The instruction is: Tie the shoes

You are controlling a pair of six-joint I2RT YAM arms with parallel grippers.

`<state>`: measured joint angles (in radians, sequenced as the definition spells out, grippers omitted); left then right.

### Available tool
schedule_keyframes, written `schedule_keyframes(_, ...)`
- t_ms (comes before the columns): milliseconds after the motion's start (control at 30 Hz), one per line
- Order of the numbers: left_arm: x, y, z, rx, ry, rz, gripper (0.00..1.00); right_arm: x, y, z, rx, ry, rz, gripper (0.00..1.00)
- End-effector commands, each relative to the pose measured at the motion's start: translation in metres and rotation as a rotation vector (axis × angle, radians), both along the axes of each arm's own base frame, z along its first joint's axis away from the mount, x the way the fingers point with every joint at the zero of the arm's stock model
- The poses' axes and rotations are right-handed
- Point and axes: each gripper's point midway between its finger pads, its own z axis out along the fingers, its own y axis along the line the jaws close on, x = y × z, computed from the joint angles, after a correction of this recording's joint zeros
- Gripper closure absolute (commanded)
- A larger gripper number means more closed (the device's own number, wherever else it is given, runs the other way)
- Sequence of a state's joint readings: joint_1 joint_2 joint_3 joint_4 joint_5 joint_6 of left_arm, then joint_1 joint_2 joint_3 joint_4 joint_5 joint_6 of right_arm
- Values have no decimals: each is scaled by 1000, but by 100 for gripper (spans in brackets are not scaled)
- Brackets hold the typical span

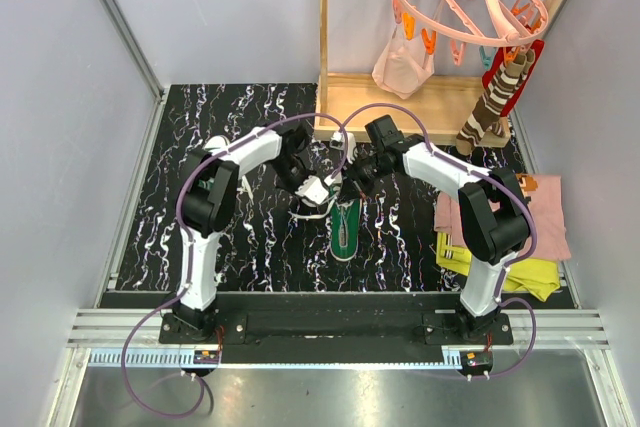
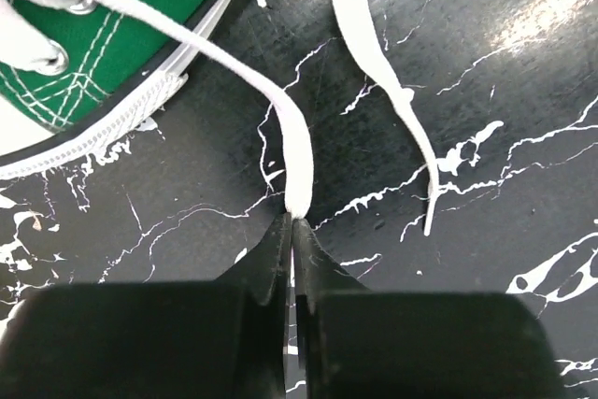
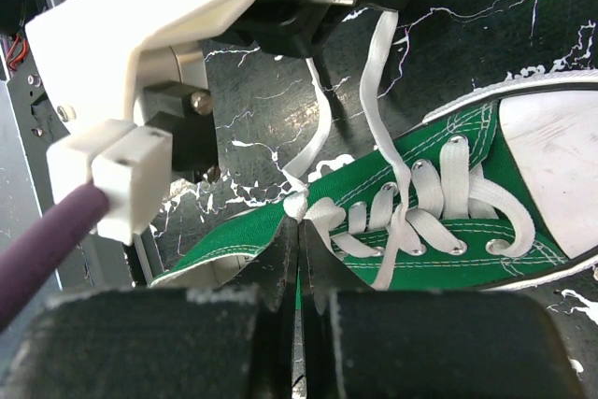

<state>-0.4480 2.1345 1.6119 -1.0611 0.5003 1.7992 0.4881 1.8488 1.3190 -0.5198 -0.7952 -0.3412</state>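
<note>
A black table top veined with white marbling (image 1: 230, 237) carries everything. Over its middle the left arm (image 1: 250, 152) and right arm (image 1: 440, 167) lean inward until their wrists almost meet. Just nearer than that meeting point lies one small green canvas sneaker with a white rubber sole (image 1: 346, 230), its long axis running near to far; I cannot make out a second shoe. The right gripper (image 3: 299, 231) is the closer to it. Its fingers are pressed together right at the shoe's collar, against the bunched lace by the top eyelets, though whether they nip it is unclear. The left gripper (image 2: 292, 226) stands off over bare table, its fingers pinching a flat white lace strand (image 2: 297, 161) that runs from the tips up and left to the sneaker. Any pull should therefore go away from the shoe along that strand. A second loose lace end (image 2: 404, 105) lies just beside it, ungripped.
</note>
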Motion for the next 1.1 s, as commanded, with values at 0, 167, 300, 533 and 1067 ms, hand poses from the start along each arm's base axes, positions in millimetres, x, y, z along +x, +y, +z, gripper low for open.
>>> schedule_keyframes(0, -11, 15, 16, 23, 34, 83, 100, 9, 3, 12, 22, -54, 4, 100)
schedule_keyframes(167, -35, 22, 64, -112, 63, 209, 100, 10, -3, 10, 12, -57, -10, 100)
schedule_keyframes(300, -64, 43, 67, -77, 63, 237, 100, 15, -6, 12, 15, -73, -24, 100)
schedule_keyframes(533, -97, 46, 85, -130, 96, 298, 100, 24, -8, 16, 18, -100, -46, 100)
schedule_keyframes(1067, -148, -114, 187, -559, 146, -1, 100, 32, -4, 20, 43, -135, -28, 100)
